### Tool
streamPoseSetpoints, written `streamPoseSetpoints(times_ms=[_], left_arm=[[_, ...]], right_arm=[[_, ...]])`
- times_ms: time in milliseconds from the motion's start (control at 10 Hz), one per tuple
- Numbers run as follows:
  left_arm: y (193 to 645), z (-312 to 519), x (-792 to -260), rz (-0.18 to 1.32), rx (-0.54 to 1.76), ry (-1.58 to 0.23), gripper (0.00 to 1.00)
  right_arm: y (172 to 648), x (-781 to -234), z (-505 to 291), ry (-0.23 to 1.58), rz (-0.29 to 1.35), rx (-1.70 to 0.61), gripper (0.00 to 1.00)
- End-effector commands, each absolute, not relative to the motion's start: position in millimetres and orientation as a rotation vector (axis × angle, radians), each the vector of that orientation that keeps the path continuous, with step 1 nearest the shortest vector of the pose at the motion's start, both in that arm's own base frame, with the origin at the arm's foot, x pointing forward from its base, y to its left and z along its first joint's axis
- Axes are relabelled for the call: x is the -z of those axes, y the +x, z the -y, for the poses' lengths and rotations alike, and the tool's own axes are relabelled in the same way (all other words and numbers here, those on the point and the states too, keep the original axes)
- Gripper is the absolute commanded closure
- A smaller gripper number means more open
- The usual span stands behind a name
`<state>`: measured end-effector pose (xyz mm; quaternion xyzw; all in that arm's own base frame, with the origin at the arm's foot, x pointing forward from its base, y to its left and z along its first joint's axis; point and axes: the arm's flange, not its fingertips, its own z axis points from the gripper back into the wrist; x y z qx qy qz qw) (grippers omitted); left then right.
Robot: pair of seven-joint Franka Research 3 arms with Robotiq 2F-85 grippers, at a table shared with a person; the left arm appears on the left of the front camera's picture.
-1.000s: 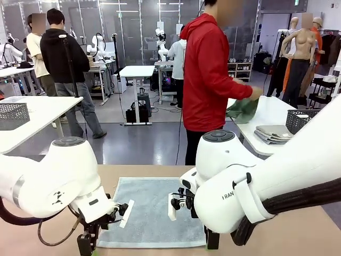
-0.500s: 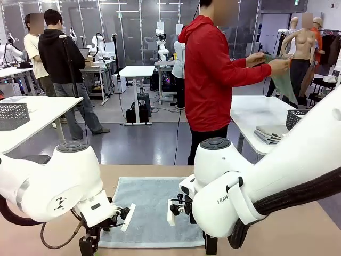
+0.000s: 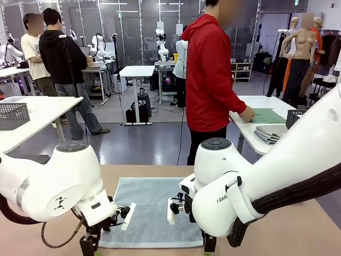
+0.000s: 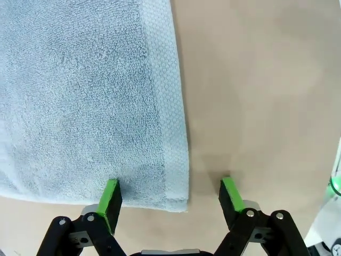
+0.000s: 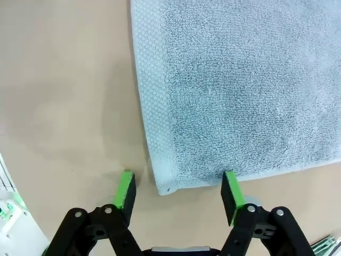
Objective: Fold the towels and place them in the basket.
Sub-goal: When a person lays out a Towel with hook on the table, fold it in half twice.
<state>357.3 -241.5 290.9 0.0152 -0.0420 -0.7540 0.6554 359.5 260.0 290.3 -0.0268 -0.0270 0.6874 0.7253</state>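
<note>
room: open lab, white tables and other people at 10 o'clock; tan surface (image 3: 298,229) in the foreground.
blue-grey towel (image 3: 152,208): lay flat and unfolded on the surface at 6 o'clock of the front view, between the two arms.
left hand (image 4: 169,184): open, jaws wide, aimed down at the towel's near corner. One green pad (image 4: 111,194) sat over the terry at 7 o'clock of the left wrist view, the other over bare surface at 5 o'clock, with the corner between them. Gripped nothing. Pad contact with the cloth: could not tell.
right hand (image 5: 178,177): open, jaws wide, straddling the other near corner. The pad at 5 o'clock of the right wrist view sat at the towel's hem, the pad at 7 o'clock over bare surface. Gripped nothing.
person (image 3: 210,80): red jacket, stood at 12 o'clock beyond the surface, turned toward the white table (image 3: 245,128) at 3 o'clock, one palm down on the green towel.
green towel (image 3: 268,116): lay flat on that white table, well apart from both arms.
basket (image 3: 299,118): dark mesh, at 3 o'clock on the same table, just beside the green towel.
folded cloths (image 3: 273,133): grey stack on that table, at 6 o'clock from the green towel.
second mesh basket (image 3: 13,114): on another white table at 9 o'clock.
</note>
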Motion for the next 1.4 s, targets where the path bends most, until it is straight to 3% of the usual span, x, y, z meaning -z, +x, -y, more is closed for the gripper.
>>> streamPoseSetpoints(times_ms=[0,100,200,300,400,500,600,700,800,900,1000,1100,1300], left_arm=[[338,231,-283,0.119,1.703,0.093,0.08],[337,232,-283,0.112,1.709,0.102,0.28],[336,233,-283,0.103,1.710,0.114,0.27],[336,234,-284,0.101,1.712,0.118,0.48],[336,236,-284,0.098,1.715,0.116,0.33],[337,236,-284,0.096,1.714,0.112,0.68],[337,237,-285,0.094,1.713,0.111,0.53],[337,237,-285,0.094,1.713,0.108,0.88],[338,237,-286,0.092,1.710,0.104,0.73],[338,236,-288,0.094,1.710,0.096,1.00],[338,236,-290,0.103,1.713,0.086,0.92],[336,236,-292,0.106,1.711,0.084,1.00],[336,234,-294,0.102,1.708,0.081,1.00]], right_arm=[[360,-288,-261,-0.048,0.085,-1.521,0.19],[360,-288,-261,-0.046,0.084,-1.518,0.36],[360,-288,-261,-0.047,0.085,-1.515,0.39],[359,-289,-261,-0.047,0.085,-1.515,0.55],[359,-289,-261,-0.046,0.076,-1.515,0.59],[358,-290,-262,-0.047,0.075,-1.515,0.75],[358,-291,-263,-0.050,0.074,-1.516,0.79],[357,-292,-263,-0.050,0.072,-1.517,0.95],[356,-293,-265,-0.050,0.069,-1.519,0.99],[356,-293,-266,-0.051,0.066,-1.522,1.00],[356,-293,-268,-0.049,0.064,-1.523,1.00],[355,-294,-269,-0.045,0.060,-1.523,1.00],[354,-294,-270,-0.045,0.052,-1.520,1.00]])
